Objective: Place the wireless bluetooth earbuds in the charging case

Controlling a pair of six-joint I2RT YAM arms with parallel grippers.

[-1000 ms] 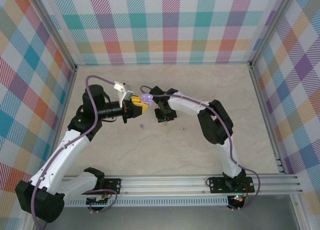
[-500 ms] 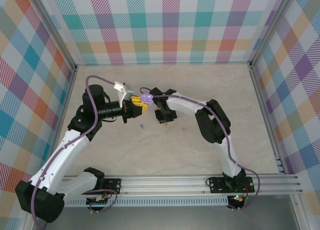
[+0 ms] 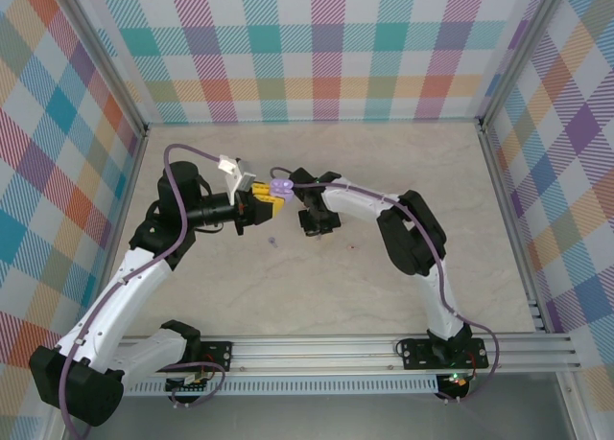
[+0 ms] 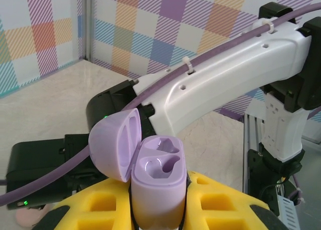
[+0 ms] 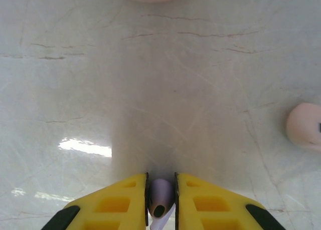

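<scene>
Now your right gripper (image 5: 160, 184) pinches a purple earbud (image 5: 160, 196), left gripper (image 4: 158, 206) clamps the open case (image 4: 155, 165); lift gently, align over a socket.

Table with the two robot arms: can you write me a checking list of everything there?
Surface: pale marbled table, glossy.
Job's things: purple charging case, lid open, both wells empty; pinched purple earbud; loose purple earbud on the table; pinkish earbud on the table.
Clutter: rounded pink object on the table.
Grippers: left gripper, jaws shut on the charging case; right gripper, jaws shut on the pinched purple earbud.
Cables: purple cable along the left arm.
Surroundings: plaid walls; metal rail at the near edge.
</scene>
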